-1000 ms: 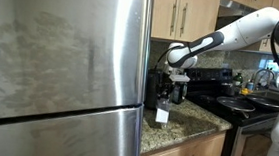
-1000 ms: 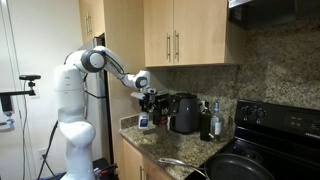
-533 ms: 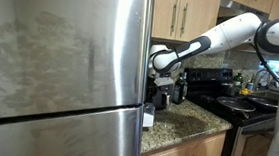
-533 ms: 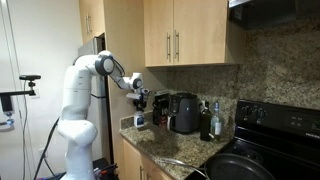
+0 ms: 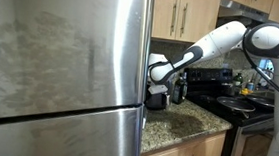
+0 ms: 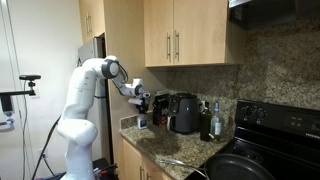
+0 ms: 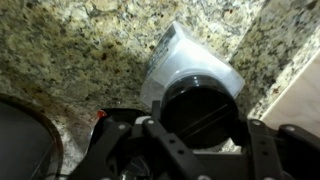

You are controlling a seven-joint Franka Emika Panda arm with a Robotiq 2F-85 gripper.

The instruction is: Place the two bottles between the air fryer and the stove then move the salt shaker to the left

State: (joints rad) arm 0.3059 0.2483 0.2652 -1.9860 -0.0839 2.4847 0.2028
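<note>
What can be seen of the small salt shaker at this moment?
The small pale translucent salt shaker is a squat container, seemingly cloudy plastic or glass, with a dark round top. In the wrist view it sits roughly upright in the gripper, whose jaws are shut on its upper part. Speckled granite countertop lies beneath; whether its base touches the stone cannot be told.
</note>
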